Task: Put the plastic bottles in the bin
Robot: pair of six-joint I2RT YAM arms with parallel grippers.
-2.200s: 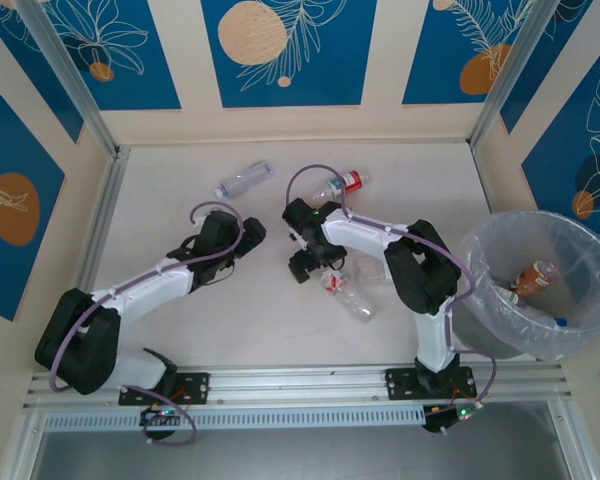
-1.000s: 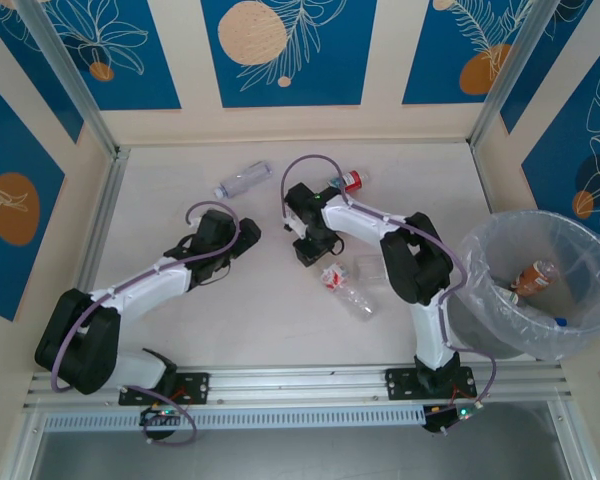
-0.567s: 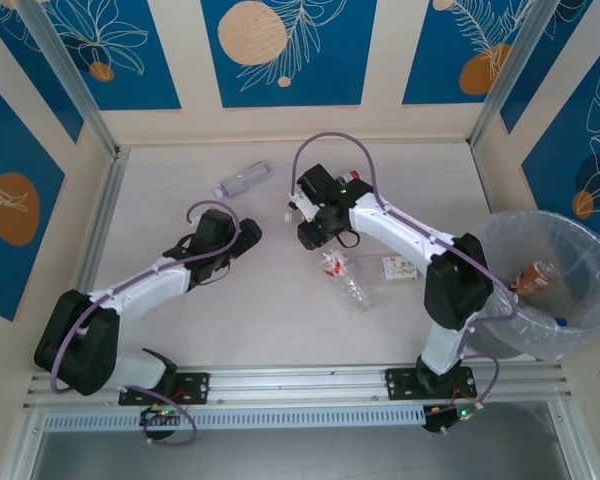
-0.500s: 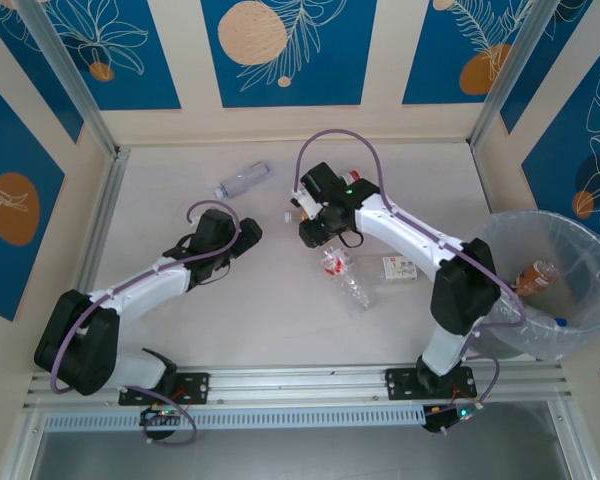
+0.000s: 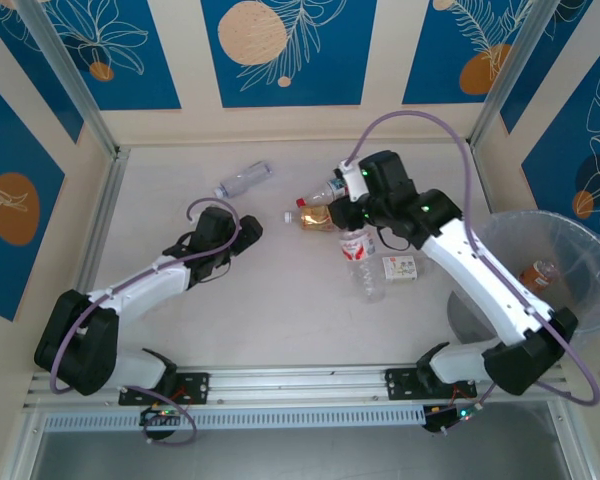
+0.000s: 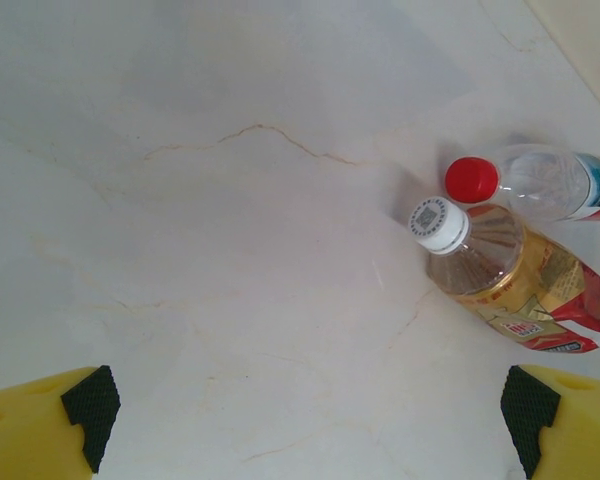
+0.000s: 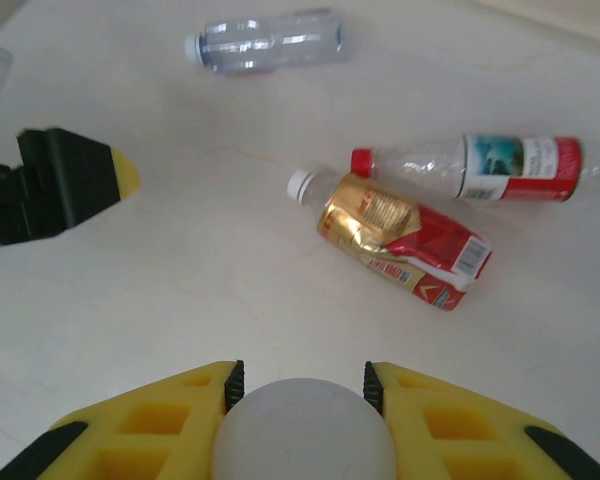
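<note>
My right gripper (image 5: pixel 353 222) (image 7: pixel 302 388) is shut on the white cap of a clear plastic bottle (image 5: pixel 364 266) (image 7: pixel 302 432), held above the table's middle. A gold-and-red bottle (image 5: pixel 316 216) (image 6: pixel 515 290) (image 7: pixel 400 240) lies just left of it. A red-capped clear bottle (image 5: pixel 332 187) (image 6: pixel 545 183) (image 7: pixel 480 165) lies behind that one. Another clear bottle (image 5: pixel 242 180) (image 7: pixel 265 42) lies at the back left. My left gripper (image 5: pixel 248 232) (image 6: pixel 310 425) rests open near the table, empty, left of the gold bottle. The bin (image 5: pixel 584 330) stands at the right with a brown bottle (image 5: pixel 536 274) inside.
A clear bottle with a white label lies on the table beside the held bottle. Metal frame posts and patterned walls close in the back and sides. My right arm stretches from the bin's left side to the table's middle.
My right arm has risen and swung right with the clear bottle gripped by its cap, uncovering the gold-and-red bottle. The left arm has stayed put.
</note>
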